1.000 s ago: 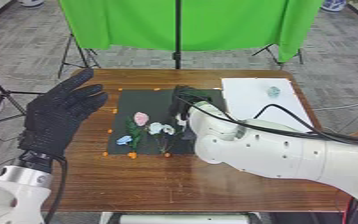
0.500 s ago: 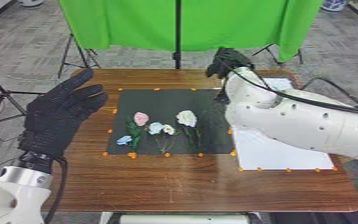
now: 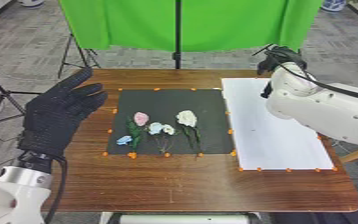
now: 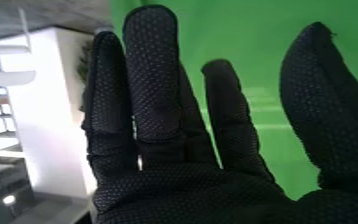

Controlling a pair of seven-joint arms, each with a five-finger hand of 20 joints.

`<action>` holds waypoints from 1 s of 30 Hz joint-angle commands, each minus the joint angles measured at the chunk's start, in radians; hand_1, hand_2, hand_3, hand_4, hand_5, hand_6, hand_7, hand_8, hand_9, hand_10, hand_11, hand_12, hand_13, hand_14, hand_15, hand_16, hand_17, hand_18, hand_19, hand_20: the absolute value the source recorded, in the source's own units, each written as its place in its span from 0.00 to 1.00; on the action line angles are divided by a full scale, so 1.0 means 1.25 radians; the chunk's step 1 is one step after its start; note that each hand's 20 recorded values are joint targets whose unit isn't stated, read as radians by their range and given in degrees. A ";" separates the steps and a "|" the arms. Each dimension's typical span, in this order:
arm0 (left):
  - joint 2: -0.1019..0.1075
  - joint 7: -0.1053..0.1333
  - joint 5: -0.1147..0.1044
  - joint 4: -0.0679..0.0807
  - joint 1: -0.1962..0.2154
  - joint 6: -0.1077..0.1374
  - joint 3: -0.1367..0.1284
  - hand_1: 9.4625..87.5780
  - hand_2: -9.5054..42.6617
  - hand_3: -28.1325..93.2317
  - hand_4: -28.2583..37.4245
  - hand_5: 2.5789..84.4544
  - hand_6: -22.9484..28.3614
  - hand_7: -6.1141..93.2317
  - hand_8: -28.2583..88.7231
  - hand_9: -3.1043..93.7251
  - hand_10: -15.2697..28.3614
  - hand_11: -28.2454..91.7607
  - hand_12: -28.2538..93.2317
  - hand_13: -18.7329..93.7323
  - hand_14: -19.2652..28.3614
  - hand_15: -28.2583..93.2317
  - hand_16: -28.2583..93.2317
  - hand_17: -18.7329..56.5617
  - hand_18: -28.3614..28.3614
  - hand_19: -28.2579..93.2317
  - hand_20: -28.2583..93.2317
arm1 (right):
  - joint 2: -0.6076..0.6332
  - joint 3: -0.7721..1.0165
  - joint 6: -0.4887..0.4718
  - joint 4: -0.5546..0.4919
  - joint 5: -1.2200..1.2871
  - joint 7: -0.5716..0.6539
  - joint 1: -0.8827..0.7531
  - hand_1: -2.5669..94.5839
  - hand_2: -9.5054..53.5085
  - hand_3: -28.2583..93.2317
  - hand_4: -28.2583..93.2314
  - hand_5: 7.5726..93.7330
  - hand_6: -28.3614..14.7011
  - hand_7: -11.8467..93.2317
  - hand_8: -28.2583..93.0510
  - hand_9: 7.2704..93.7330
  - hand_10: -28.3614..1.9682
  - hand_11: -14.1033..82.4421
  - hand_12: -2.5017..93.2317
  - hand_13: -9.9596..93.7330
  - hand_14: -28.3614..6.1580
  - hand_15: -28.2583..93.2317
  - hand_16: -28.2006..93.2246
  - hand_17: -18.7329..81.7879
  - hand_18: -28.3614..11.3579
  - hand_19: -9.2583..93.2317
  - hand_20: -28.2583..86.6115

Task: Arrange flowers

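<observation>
Well, my R robot hand (image 3: pixel 283 56) is nr the far end of the white sheet (image 3: pixel 278 135), fingers straight, partly spread; the flowers (image 3: pixel 186 118) lie on the dark mat (image 3: pixel 162 102) on the desk (image 3: pixel 171 187).

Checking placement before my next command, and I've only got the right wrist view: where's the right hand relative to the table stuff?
Observer: In the head view, the right hand is up at the far end of the white sheet.

Operator: Copy. Where's the large white flower?

Observer: The large white flower lies on the black mat, to the right of the pink flower.

Operator: And the left hand?

Observer: The left hand is off to the left of the black mat, fingers open.
</observation>
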 commanded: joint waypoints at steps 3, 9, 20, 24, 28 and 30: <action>-0.001 0.010 0.000 0.001 0.000 0.000 0.009 0.19 0.32 0.87 0.10 0.43 0.64 0.22 0.16 0.39 0.85 0.48 0.33 0.38 1.00 0.66 0.16 0.14 0.95 0.69 0.47 | 0.012 0.097 -0.172 0.067 0.038 -0.038 -0.073 0.33 0.00 0.89 0.01 0.34 0.64 0.22 0.14 0.38 0.34 0.20 0.15 0.69 0.51 0.73 0.32 0.53 0.25 0.97 0.16; -0.001 0.019 -0.003 0.004 -0.003 -0.002 0.016 0.19 0.32 0.87 0.10 0.43 0.64 0.22 0.16 0.39 0.85 0.48 0.33 0.38 1.00 0.66 0.16 0.14 0.95 0.69 0.47 | 0.028 0.084 -0.192 0.094 0.043 -0.031 -0.077 0.32 0.01 0.89 0.01 0.30 0.65 0.21 0.15 0.32 0.34 0.19 0.15 0.66 0.48 0.75 0.31 0.52 0.24 0.97 0.15; 0.001 0.030 -0.007 0.005 0.003 -0.006 0.019 0.19 0.32 0.87 0.10 0.43 0.64 0.22 0.16 0.39 0.85 0.48 0.33 0.38 1.00 0.66 0.16 0.14 0.95 0.69 0.47 | 0.045 0.116 -0.237 0.105 0.051 -0.062 -0.122 0.32 0.01 0.90 0.00 0.26 0.69 0.23 0.14 0.30 0.34 0.20 0.15 0.63 0.47 0.76 0.29 0.51 0.25 0.98 0.15; -0.006 0.011 -0.004 0.010 -0.011 -0.015 0.022 0.19 0.32 0.87 0.10 0.43 0.64 0.22 0.16 0.39 0.85 0.48 0.33 0.38 1.00 0.66 0.16 0.14 0.95 0.69 0.47 | 0.046 0.116 -0.227 0.098 0.025 -0.065 -0.140 0.33 0.01 0.90 0.00 0.25 0.72 0.25 0.13 0.31 0.39 0.20 0.15 0.64 0.48 0.76 0.29 0.50 0.25 0.97 0.14; -0.009 0.003 -0.002 0.011 -0.016 -0.018 0.022 0.19 0.32 0.87 0.10 0.43 0.64 0.22 0.16 0.38 0.85 0.49 0.33 0.38 1.00 0.66 0.16 0.14 0.95 0.69 0.47 | 0.040 0.098 -0.191 0.098 0.021 -0.062 -0.135 0.34 0.00 0.91 0.00 0.24 0.74 0.26 0.13 0.33 0.41 0.21 0.15 0.65 0.51 0.76 0.29 0.49 0.25 0.95 0.14; -0.010 0.000 -0.003 0.013 -0.019 -0.022 0.023 0.19 0.32 0.87 0.10 0.43 0.64 0.22 0.16 0.39 0.85 0.49 0.33 0.38 1.00 0.66 0.16 0.14 0.95 0.69 0.47 | 0.036 0.100 -0.199 0.098 0.011 -0.055 -0.138 0.34 0.00 0.91 0.00 0.23 0.74 0.26 0.13 0.34 0.40 0.21 0.15 0.65 0.51 0.76 0.29 0.50 0.25 0.95 0.14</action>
